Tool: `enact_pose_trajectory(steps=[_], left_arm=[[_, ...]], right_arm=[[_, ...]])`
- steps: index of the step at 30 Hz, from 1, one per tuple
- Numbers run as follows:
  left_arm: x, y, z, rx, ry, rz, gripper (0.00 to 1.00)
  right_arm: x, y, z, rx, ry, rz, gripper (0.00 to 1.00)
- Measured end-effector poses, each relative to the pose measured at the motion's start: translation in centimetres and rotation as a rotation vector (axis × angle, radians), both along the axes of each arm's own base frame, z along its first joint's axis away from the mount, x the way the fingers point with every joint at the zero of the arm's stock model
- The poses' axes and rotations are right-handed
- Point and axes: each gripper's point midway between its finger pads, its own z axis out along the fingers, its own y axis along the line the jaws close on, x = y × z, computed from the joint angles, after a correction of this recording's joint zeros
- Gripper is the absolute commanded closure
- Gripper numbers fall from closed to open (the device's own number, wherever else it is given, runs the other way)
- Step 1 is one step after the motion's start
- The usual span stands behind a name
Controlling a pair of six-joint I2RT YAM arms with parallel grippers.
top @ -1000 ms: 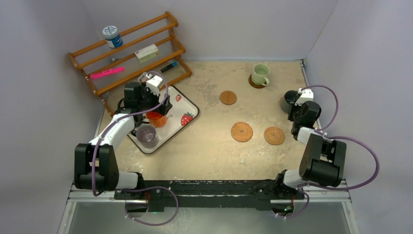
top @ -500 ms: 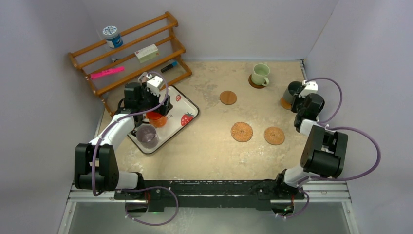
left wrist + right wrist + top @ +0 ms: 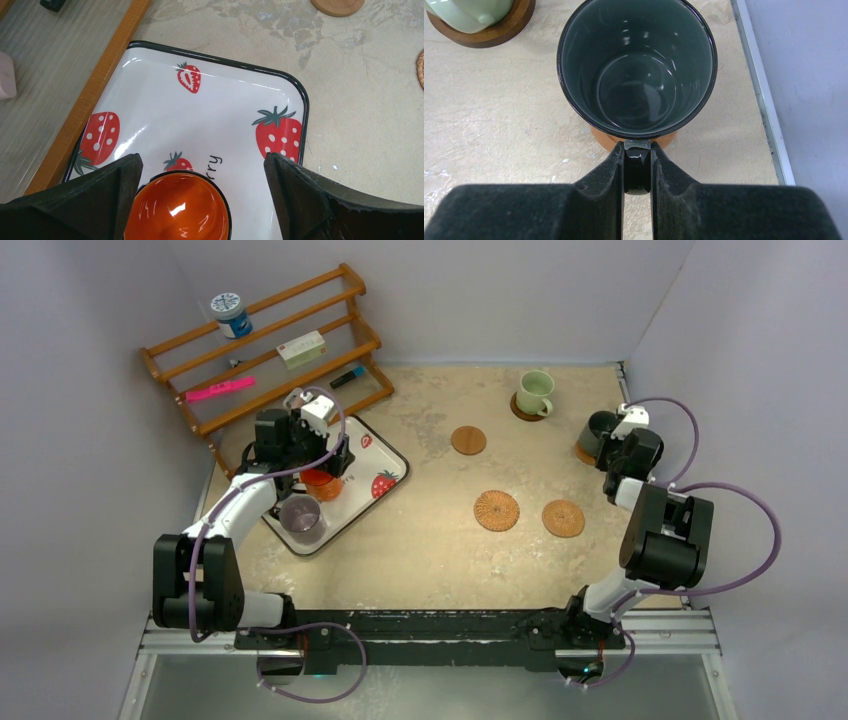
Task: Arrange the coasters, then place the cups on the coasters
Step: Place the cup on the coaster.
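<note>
Top external, front to back: the translucent purple-grey cup (image 3: 301,515) stands on the near end of the strawberry tray (image 3: 385,455), not yet placed. The wicker coaster (image 3: 496,510) and a second brown coaster (image 3: 563,518) lie near each other mid-table (image 3: 420,540), both bare.

Next back, the left claw (image 3: 200,167) hangs over the orange mug (image 3: 177,210) on the tray. Its jaws are wide apart, flanking the rim and gripping nothing. A smooth wooden coaster (image 3: 467,440) lies beyond, bare.

At the right edge, the right claw (image 3: 637,150) is clamped together on the handle of the dark grey-green mug (image 3: 636,70). The mug is over a brown coaster (image 3: 606,140), and only the coaster's near edge shows under the base. I can't tell if the mug is seated or just above it.

Furthest back, the pale green mug (image 3: 535,392) is on its own coaster (image 3: 506,27). The dark blue cup is not visible anywhere.

Risks:
- The dark mug looks biased toward the far side of its coaster. Letting go there could leave the base overhanging and rocking.
- Pulling the right claw back before the jaws clear the handle would drag the mug and coaster.
- The left jaws closing on a round glossy body could squirt the orange mug across the slick tray.
- The purple-grey cup stands close by the left arm, so a careless lift could clip it.
</note>
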Motion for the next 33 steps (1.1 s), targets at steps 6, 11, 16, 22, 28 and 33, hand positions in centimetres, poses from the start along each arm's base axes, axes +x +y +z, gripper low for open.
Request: enact_pose_trajectory(steps=[6, 11, 16, 22, 28, 33], left_arm=[[0.03, 0.00, 0.00, 0.000, -0.001, 0.000, 0.00], [0.04, 0.00, -0.09, 0.000, 0.002, 0.000, 0.00], [0.05, 0.00, -0.27, 0.000, 0.006, 0.000, 0.00], [0.05, 0.00, -0.28, 0.000, 0.007, 0.000, 0.00], [0.05, 0.00, -0.28, 0.001, 0.007, 0.000, 0.00], [0.05, 0.00, -0.28, 0.000, 0.007, 0.000, 0.00]], right_arm=[[0.12, -0.05, 0.18, -0.001, -0.002, 0.000, 1.00], [0.10, -0.05, 0.15, -0.002, 0.004, 0.002, 1.00], [-0.19, 0.05, -0.27, 0.002, 0.026, 0.004, 1.00], [-0.19, 0.09, -0.28, 0.003, 0.030, 0.008, 1.00], [-0.28, 0.13, -0.21, 0.004, 0.032, 0.009, 1.00], [-0.48, 0.20, 0.15, 0.003, 0.033, 0.009, 1.00]])
